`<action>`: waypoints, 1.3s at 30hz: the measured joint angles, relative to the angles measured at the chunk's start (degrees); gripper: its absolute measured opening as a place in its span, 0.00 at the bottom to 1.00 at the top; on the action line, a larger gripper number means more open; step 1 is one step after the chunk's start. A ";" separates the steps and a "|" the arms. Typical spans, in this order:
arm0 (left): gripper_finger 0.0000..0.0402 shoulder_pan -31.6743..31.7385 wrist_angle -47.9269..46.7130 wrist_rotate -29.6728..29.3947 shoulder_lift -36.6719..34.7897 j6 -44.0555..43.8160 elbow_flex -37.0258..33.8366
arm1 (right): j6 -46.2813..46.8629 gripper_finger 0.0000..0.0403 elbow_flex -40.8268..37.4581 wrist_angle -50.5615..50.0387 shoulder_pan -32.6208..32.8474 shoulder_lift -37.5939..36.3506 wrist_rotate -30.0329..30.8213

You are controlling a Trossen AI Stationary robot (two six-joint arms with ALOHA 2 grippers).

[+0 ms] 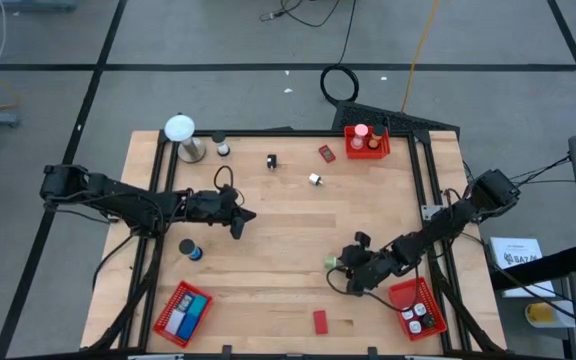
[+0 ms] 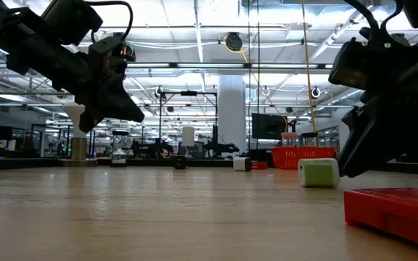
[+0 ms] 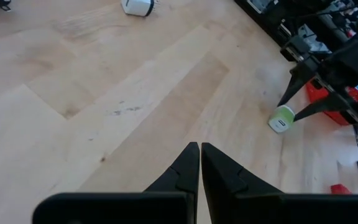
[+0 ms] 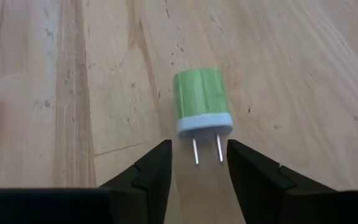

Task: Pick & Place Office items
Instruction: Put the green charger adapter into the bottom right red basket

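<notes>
A small green charger plug [image 4: 201,99] with a pale blue face and two metal prongs lies on its side on the wooden table, right of centre [image 1: 334,262]. Its prongs point at my right gripper [image 4: 199,146]. That gripper is open and low over the table, one fingertip on either side of the prongs, apart from them. My left gripper [image 3: 199,146] is shut on nothing and hovers above the table's left middle [image 1: 240,222]. In the left wrist view the plug [image 3: 282,119] lies at the tips of the right gripper's fingers.
Red mesh baskets stand near left [image 1: 183,312], near right [image 1: 415,307] and far right [image 1: 366,141]. A white ball on a stand [image 1: 180,135] is far left. Loose items: a red block [image 1: 321,321], a blue cylinder [image 1: 190,249], small pieces near the far edge [image 1: 314,179].
</notes>
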 joint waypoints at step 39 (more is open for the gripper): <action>0.04 -1.11 -0.23 -1.49 -0.02 1.26 0.00 | 28.69 0.11 15.97 -47.65 -16.97 -15.00 -42.86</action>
